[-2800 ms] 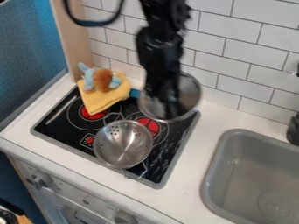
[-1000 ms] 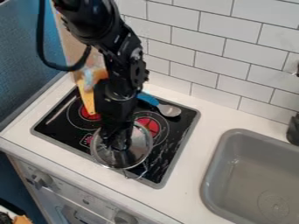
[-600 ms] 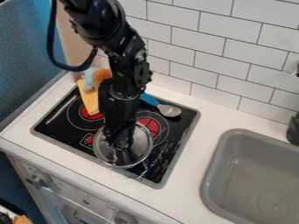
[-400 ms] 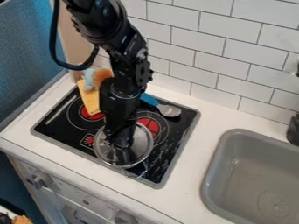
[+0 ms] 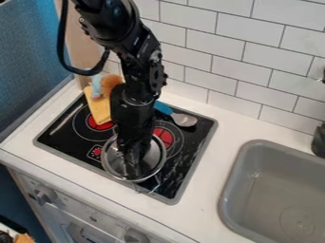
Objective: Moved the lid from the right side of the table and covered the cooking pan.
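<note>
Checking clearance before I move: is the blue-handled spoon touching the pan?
No, the spoon lies behind the pan on the stovetop, with a visible gap between them.

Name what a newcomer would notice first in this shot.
The big black robot arm, hanging from the top edge down to the round lid over the metal pan, at the front of the black stove. Next, the bright yellow cloth at the stove's back left, with an orange-and-blue toy by it.
</note>
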Tool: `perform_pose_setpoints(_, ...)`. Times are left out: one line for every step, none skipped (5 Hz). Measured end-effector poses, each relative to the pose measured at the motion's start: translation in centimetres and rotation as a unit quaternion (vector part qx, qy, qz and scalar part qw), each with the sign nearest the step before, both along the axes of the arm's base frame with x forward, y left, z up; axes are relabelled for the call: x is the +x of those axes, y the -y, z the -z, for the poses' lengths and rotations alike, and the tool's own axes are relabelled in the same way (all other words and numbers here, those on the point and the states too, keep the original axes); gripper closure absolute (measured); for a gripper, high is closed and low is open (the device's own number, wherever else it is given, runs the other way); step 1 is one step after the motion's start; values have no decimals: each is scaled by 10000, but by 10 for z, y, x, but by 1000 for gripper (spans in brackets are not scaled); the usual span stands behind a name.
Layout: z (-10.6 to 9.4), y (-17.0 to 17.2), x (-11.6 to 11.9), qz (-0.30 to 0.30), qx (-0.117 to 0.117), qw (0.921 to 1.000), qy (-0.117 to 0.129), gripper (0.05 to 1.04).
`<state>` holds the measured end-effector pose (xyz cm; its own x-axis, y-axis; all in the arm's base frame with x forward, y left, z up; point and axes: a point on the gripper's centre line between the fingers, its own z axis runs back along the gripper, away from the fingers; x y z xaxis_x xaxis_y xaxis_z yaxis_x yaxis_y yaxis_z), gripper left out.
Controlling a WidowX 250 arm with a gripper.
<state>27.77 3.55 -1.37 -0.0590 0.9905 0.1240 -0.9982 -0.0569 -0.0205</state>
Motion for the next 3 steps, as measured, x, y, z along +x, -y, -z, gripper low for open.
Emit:
perform_pose_setpoints(-4, 1, -3, -42, -114, 9999, -34, 78)
perform_pose_setpoints(-26, 3, 2, 108, -226, 9994, 218, 83)
perform_pose_setpoints(-52, 4, 7, 237, -349, 9983, 396, 83)
